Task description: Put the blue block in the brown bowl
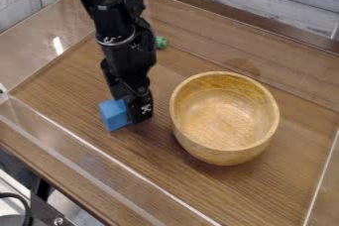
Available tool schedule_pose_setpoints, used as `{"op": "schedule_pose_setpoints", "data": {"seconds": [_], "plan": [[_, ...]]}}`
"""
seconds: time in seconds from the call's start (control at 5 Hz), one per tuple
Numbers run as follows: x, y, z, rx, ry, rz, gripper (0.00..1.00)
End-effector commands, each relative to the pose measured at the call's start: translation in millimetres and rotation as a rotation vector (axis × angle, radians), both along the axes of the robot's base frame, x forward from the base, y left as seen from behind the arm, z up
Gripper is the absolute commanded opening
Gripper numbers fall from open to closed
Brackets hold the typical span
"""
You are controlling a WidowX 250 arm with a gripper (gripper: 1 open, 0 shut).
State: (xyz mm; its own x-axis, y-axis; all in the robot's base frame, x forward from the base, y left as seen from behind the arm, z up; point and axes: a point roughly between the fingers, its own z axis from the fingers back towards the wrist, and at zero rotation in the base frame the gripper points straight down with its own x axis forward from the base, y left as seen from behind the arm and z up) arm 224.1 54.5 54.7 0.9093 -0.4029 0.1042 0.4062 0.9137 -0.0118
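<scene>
A small blue block [115, 116] lies on the wooden table, left of the brown bowl [227, 117]. My black gripper [127, 104] points straight down over the block, low enough that its fingers stand around the block's right part and hide it. The jaws look open and I see no squeeze on the block, which still rests on the table. The bowl is empty and stands a short way to the right of the gripper. A small green object [159, 43] peeks out behind the arm.
Clear plastic walls [79, 170] fence the table on the front and left sides. Bare wood lies between the block and the bowl and behind the bowl.
</scene>
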Motion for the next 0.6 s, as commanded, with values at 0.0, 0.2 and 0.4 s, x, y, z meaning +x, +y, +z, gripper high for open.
{"op": "schedule_pose_setpoints", "data": {"seconds": [0.0, 0.2, 0.4], "plan": [[5.3, 4.7, 1.4, 0.006, -0.032, -0.006, 1.00], [6.7, 5.8, -0.3, 0.004, -0.034, -0.018, 1.00], [8.1, 6.6, -1.7, 0.003, -0.036, -0.030, 1.00]]}}
